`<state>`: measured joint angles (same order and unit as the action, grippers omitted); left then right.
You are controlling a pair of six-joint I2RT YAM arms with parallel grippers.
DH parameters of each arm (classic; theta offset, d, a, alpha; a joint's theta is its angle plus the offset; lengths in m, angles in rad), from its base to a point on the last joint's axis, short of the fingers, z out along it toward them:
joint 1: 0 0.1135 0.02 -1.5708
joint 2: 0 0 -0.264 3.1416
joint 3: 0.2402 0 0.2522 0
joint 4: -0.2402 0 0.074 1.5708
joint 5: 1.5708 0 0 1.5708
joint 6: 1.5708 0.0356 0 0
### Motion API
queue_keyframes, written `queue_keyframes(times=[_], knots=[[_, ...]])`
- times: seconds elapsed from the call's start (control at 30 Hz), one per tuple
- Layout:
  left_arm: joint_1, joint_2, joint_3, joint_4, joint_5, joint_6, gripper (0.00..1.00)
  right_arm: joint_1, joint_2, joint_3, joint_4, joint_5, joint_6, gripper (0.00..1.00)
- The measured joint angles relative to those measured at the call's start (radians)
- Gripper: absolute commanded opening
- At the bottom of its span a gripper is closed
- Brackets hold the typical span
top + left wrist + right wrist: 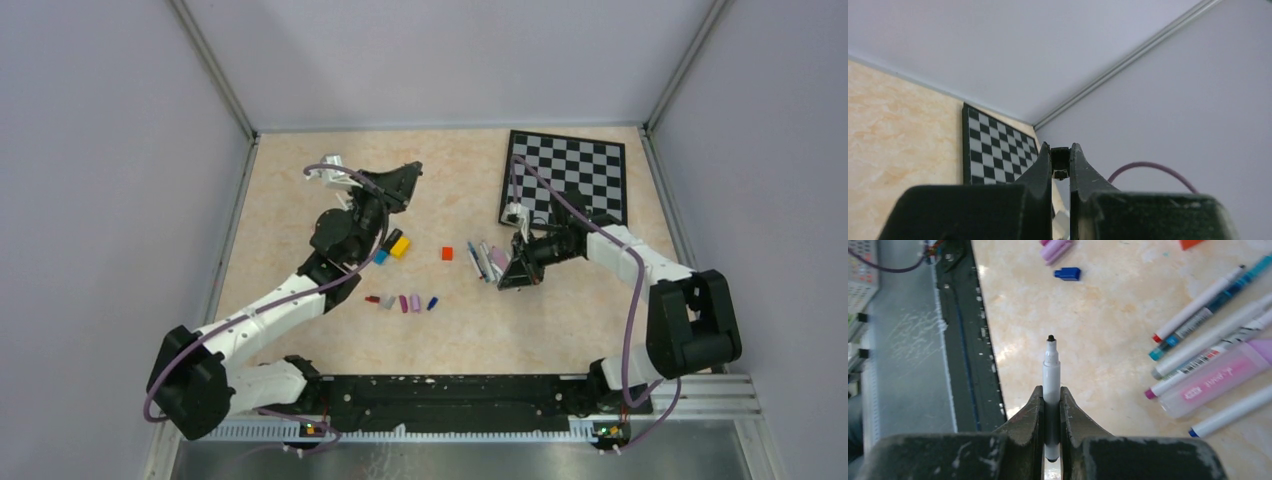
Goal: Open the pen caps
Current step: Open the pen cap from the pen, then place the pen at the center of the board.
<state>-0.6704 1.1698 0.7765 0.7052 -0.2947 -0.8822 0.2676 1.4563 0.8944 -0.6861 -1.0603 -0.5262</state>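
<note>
A: What do your grippers hold?
B: My right gripper pinches a thin white marker pen, tip bare; my left gripper nips a small black plastic cap; coloured plastic caps lie rowed on the beige table

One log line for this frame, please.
left gripper: shut on black cap | right gripper: shut on uncapped pen | loose caps on table

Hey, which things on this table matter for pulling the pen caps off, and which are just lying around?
For the job: uncapped pen in right pincer; loose pens; loose caps; small dark piece, probably a cap, in left pincer.
Lying about: red cube; checkerboard.
</note>
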Motion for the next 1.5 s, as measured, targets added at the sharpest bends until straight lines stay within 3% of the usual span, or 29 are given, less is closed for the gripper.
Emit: queue_keyframes(times=[0.33, 0.6, 0.83, 1.07, 1.33, 1.5], knots=[[0.000, -0.196, -0.211, -0.194, 0.197, 0.055, 0.00, -0.097, -0.068, -0.109, 0.251, 0.393, 0.250, 0.11], [0.000, -0.322, -0.328, -0.338, 0.385, 0.103, 0.00, -0.116, 0.024, -0.113, 0.346, 0.563, 0.375, 0.16], [0.000, -0.295, -0.337, -0.422, 0.501, 0.132, 0.01, -0.127, 0.156, -0.059, 0.324, 0.562, 0.405, 0.25], [-0.004, -0.227, -0.333, -0.498, 0.560, 0.159, 0.01, -0.128, 0.174, -0.036, 0.319, 0.553, 0.405, 0.26], [-0.065, -0.142, -0.296, -0.549, 0.558, 0.187, 0.01, -0.132, 0.174, -0.035, 0.288, 0.512, 0.379, 0.26], [-0.156, -0.061, -0.235, -0.617, 0.479, 0.210, 0.02, -0.134, 0.165, -0.034, 0.251, 0.483, 0.327, 0.28]])
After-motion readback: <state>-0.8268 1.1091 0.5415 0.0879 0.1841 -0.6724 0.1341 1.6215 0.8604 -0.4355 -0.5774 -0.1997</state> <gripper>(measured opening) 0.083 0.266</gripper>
